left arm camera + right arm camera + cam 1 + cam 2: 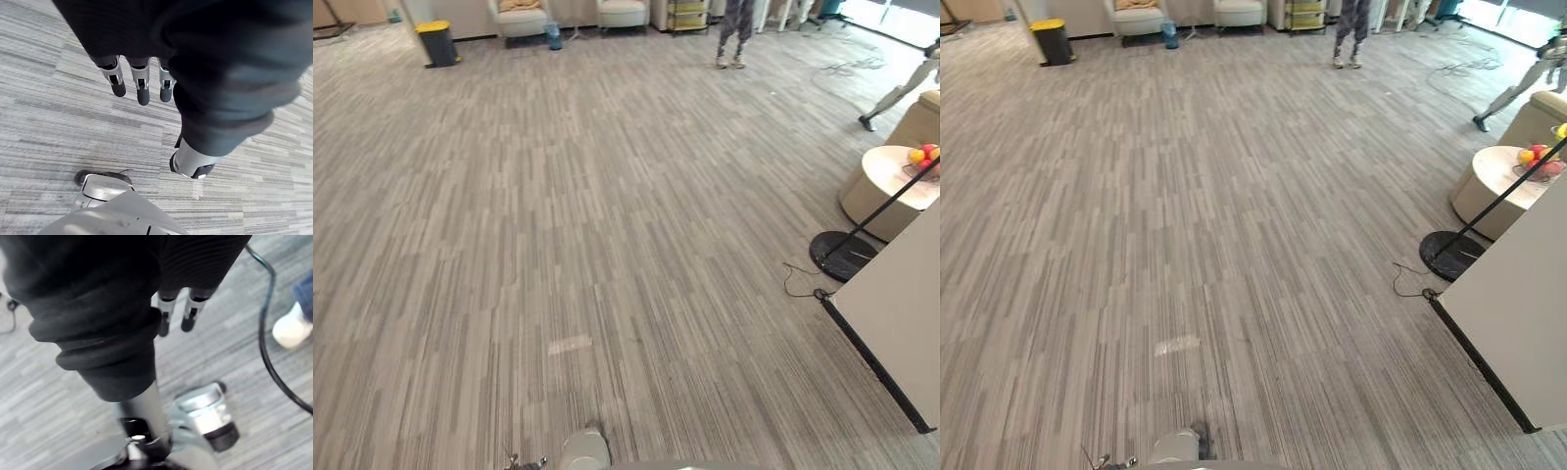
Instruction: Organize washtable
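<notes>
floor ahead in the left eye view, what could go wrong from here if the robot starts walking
1. The black stand base, its slanted pole and the thin cord lying beside it sit off to the right; a foot could snag there.
2. A person's shoe is close to the open right hand; a swinging arm might strike them.
3. A person stands far ahead and could step into the path.

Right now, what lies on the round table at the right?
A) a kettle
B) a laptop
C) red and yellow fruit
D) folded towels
C: the fruit, red and yellow, sits on the pale round table at the right edge of the eye views.
</notes>
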